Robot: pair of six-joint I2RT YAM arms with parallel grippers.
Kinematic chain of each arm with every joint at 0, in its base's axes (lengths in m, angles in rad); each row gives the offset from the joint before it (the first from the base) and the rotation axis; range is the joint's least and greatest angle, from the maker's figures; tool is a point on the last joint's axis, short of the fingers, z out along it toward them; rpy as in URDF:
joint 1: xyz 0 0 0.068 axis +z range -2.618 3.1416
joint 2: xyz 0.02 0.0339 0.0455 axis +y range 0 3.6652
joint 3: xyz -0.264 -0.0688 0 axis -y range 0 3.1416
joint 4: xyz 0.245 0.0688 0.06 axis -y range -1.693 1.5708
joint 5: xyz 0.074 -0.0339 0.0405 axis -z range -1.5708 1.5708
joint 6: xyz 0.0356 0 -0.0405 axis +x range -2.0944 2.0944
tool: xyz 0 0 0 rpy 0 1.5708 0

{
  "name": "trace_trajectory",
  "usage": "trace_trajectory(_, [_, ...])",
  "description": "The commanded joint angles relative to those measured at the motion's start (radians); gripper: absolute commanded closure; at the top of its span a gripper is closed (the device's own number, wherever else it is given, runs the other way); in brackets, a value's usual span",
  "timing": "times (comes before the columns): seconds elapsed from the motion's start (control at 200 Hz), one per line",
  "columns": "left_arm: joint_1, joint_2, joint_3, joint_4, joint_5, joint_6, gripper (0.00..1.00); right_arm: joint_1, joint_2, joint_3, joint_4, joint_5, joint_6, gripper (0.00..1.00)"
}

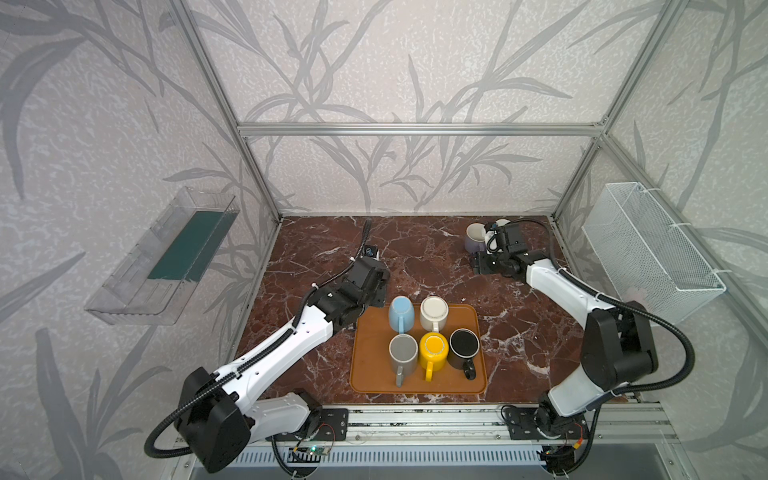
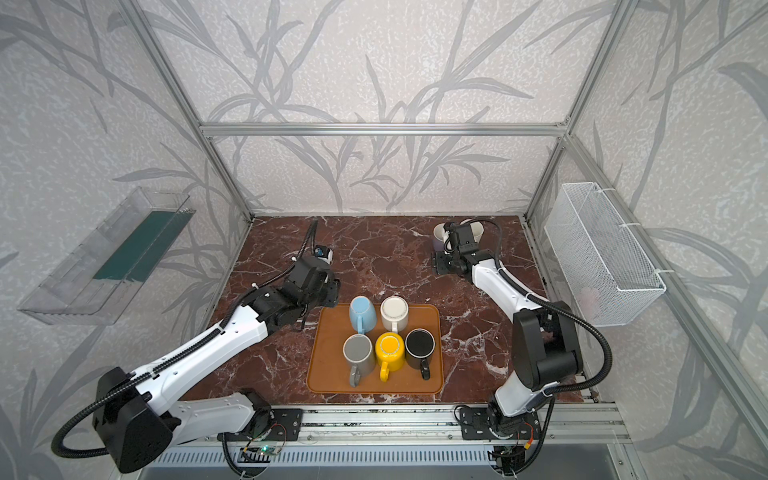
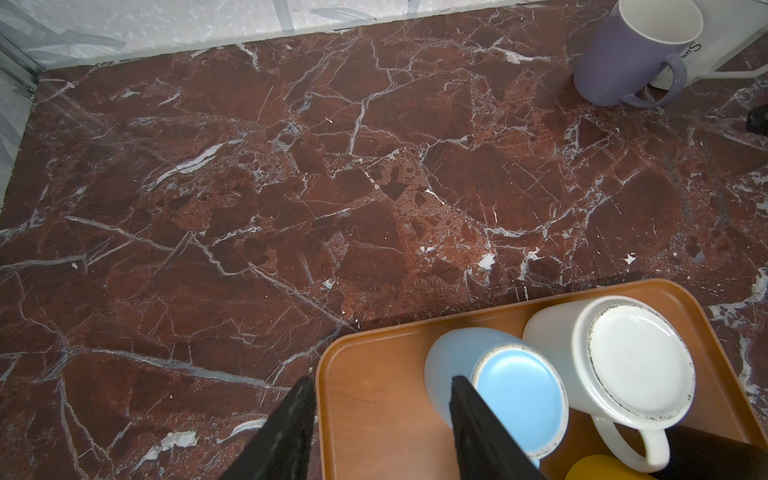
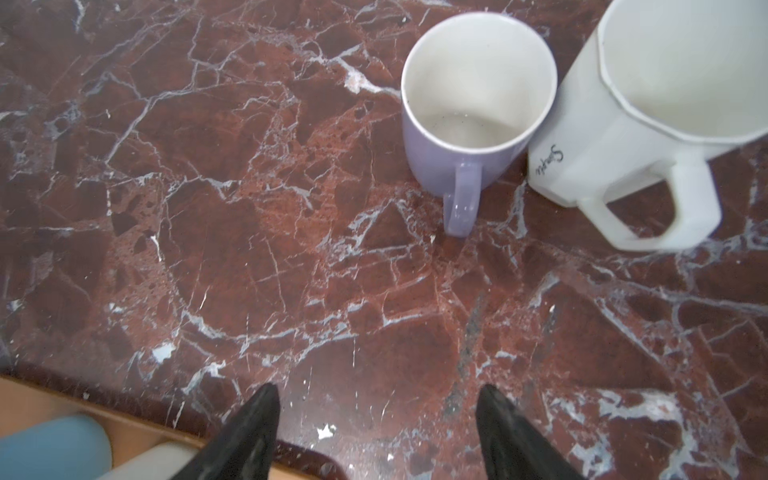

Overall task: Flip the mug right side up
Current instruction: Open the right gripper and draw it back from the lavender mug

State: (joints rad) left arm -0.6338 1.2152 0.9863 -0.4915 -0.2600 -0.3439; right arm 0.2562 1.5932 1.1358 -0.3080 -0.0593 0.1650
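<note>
Several mugs stand on the brown tray (image 1: 374, 374). The blue mug (image 1: 401, 313) (image 3: 519, 399) and the white mug (image 1: 434, 312) (image 3: 631, 365) in the back row are bottom up; grey (image 1: 403, 353), yellow (image 1: 434, 351) and black (image 1: 464, 347) mugs fill the front row. My left gripper (image 3: 383, 380) (image 1: 380, 297) hangs open over the tray's back left corner, empty, one finger (image 3: 478, 428) just beside the blue mug. My right gripper (image 4: 379, 388) (image 1: 478, 264) is open and empty over bare marble at the back right.
A purple mug (image 4: 469, 104) (image 1: 473, 237) and a white mug (image 4: 648, 95) with lettering stand upright side by side near the back right corner, just beyond my right gripper. A white wire basket (image 1: 648, 249) hangs on the right wall, a clear bin (image 1: 166, 257) on the left wall.
</note>
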Motion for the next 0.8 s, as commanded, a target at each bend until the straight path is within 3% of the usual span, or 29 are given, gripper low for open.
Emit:
trace_trajectory(0.0, [-0.002, 0.011, -0.011, 0.014, -0.003, -0.024, 0.45, 0.002, -0.102, -0.125, 0.092, -0.051, 0.038, 0.25])
trace_trajectory(0.265, [-0.003, 0.023, -0.036, 0.001, 0.073, -0.026, 0.46, 0.0, -0.217, -0.254, 0.182, -0.123, -0.05, 0.25])
trace_trajectory(0.795, [-0.034, -0.028, -0.142, 0.007, 0.238, -0.141, 0.49, 0.0, -0.204, -0.214, 0.161, -0.145, -0.017, 0.25])
